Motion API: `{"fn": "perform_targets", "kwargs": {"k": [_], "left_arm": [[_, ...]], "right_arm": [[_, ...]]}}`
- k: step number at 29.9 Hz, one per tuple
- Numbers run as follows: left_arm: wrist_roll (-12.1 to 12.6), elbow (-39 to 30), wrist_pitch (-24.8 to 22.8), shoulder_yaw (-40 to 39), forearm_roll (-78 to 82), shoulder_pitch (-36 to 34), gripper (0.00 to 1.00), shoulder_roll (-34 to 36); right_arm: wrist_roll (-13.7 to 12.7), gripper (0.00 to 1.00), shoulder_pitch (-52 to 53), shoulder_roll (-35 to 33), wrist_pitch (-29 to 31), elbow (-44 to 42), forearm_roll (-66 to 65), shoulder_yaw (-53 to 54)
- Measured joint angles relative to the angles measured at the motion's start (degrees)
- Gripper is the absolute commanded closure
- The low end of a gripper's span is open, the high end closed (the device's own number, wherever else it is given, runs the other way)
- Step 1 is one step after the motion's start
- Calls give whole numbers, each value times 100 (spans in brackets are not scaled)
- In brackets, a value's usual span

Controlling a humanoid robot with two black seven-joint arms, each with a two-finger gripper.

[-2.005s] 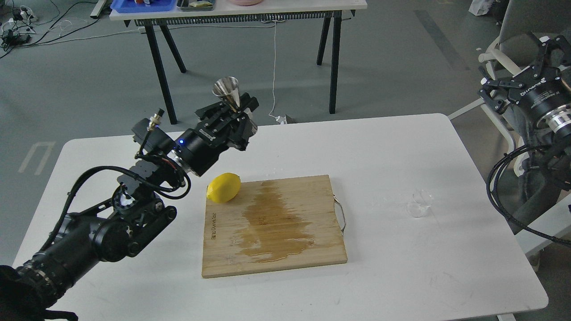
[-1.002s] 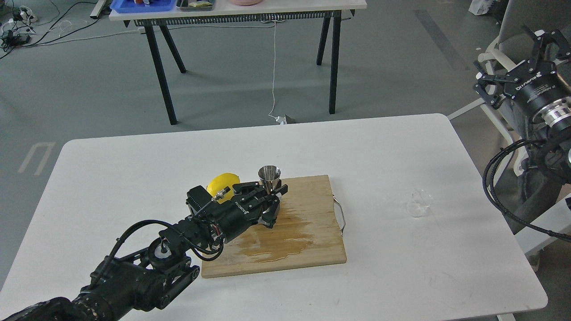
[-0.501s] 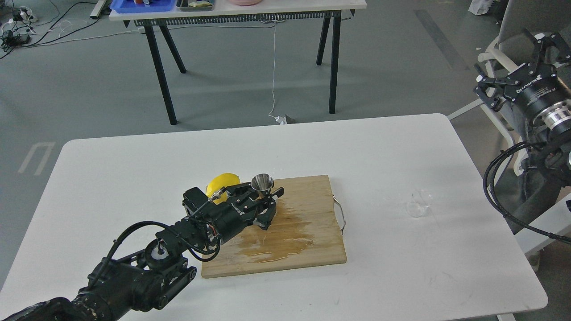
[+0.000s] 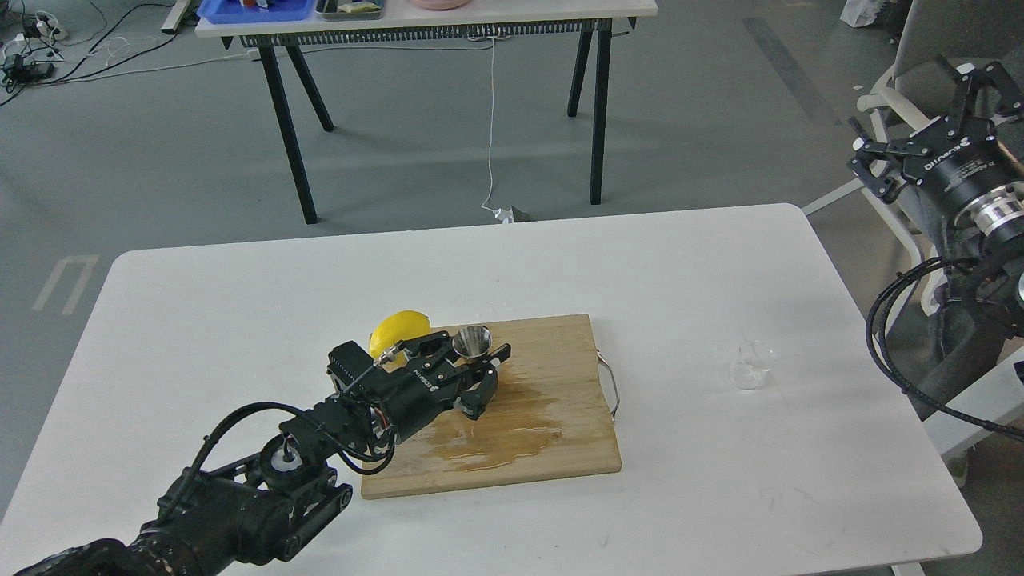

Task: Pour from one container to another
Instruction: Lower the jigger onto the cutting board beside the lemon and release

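Note:
The steel jigger (image 4: 472,342) stands upright on the wooden cutting board (image 4: 560,448), just right of the lemon, its open upper cone facing up. My left gripper (image 4: 477,373) is shut on the jigger around its waist and hides its lower cone. The clear glass cup (image 4: 752,366) sits alone on the white table to the right of the board, faint and seemingly empty. My right gripper (image 4: 920,112) hangs open in the air beyond the table's right edge, far from the cup and holding nothing.
A yellow lemon (image 4: 398,332) lies at the board's back left corner, touching my left wrist. A wet brown stain (image 4: 504,428) spreads over the board. A metal handle (image 4: 613,388) sticks out on its right side. A second table (image 4: 424,16) and a chair (image 4: 888,104) stand behind.
My left arm brought the jigger down from high over the table's back edge onto the board beside the lemon, settling slightly lower in the last half second. The right gripper barely shifted.

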Motion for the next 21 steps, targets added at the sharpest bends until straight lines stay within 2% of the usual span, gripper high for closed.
{"fn": "perform_targets", "kwargs": {"k": [4,7,10,14,21], "left_arm": [[0,-19,0,-2,4,4,48,0],[0,-35,0,-3,5,4,38,0],[0,-39,0,1,7,4,20,0],[0,-50,0,5,7,11,7,0],[0,-58,0,5,7,60,2,0]], "right_arm": [[1,2,-8,0,0,4,3,0],[6,2,-9,0,0,4,5,0],[6,2,-9,0,0,4,5,0],[6,2,-15,0,0,4,5,8],[6,2,-36,0,0,11,5,9]]}}
